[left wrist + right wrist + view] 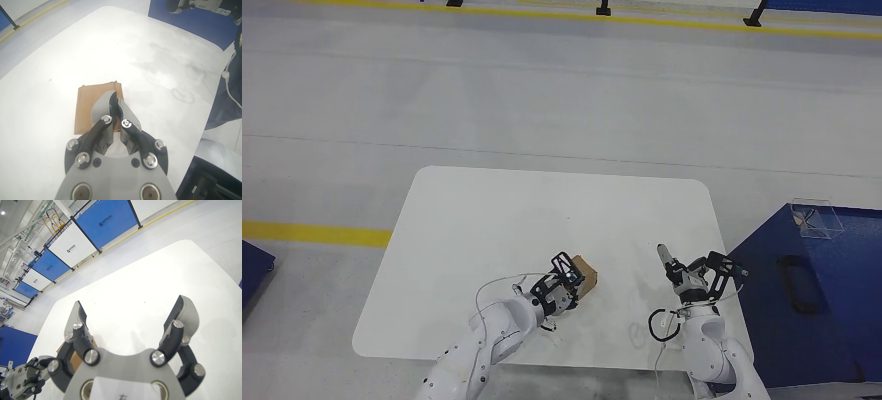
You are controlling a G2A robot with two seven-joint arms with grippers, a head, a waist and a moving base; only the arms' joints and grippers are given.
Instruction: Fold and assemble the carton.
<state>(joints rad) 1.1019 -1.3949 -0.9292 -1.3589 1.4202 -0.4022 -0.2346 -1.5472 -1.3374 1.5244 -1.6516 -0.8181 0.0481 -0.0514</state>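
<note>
Risk of a slipping, off-centre push

The left end effector [115, 97] is closed. Its jaws stand almost together, and they appear to be over or against the face of the carton [88, 106], with nothing pinched between them. There is no hold on the cardboard. The brown carton already has a box shape. It reaches in front of and behind the fingers and mostly off to one side of them, low over the white desk [132, 56]. Whether its far end touches the surface cannot be told.

Several things could go wrong from here:

- **Slipping:** a quick push could slide the fingertips off the carton, because no material sits between them.
- **Twisting:** most of the carton lies to one side of the fingers, so a push could turn it and leave it skewed for folding.
- **Bad creases or tears:** forcing a flap while the carton is not held could crease it off the scored line or tear the corner.
- **Sliding:** if the carton is pressed down on the smooth desk, nothing braces it, so it could skate away.

The right end effector [130, 300] is well apart from the carton, with its jaws spread wide and nothing in them. If it comes across to help, the carton offers little free room beside the left end effector, so the two could knock together.
</note>
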